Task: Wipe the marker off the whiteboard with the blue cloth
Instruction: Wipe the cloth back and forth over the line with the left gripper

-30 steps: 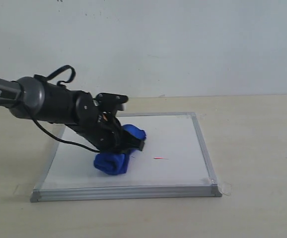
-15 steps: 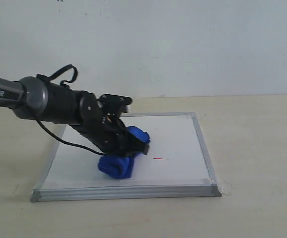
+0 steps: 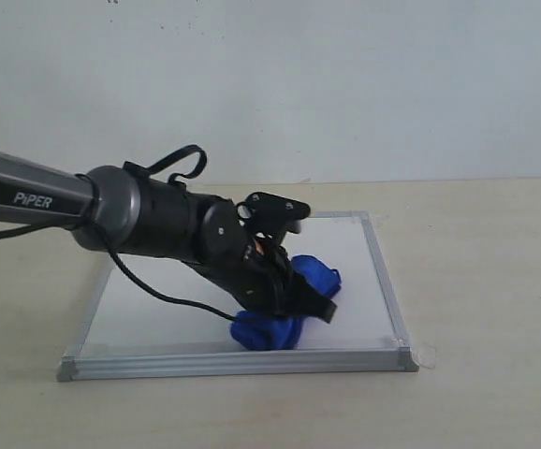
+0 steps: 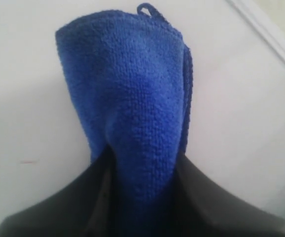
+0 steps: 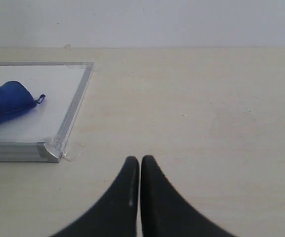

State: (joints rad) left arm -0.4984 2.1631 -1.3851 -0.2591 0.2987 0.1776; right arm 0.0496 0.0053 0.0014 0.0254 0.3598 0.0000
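Half the blue cloth [image 3: 285,323] hidden, marker unseen

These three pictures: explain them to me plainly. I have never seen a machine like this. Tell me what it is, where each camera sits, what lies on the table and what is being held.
It is a robot with two arms, each ending in a two-fingered gripper. The wide picture comes from a camera off the arms; the other two come from cameras on the wrists. On the beige table lies a whiteboard with a silver frame. The left gripper is clamped on a blue cloth and presses it onto the board near its front edge. The left wrist camera looks along that cloth; a faint red trace shows beside it. The right gripper is closed on nothing, over bare table beside the board's corner.
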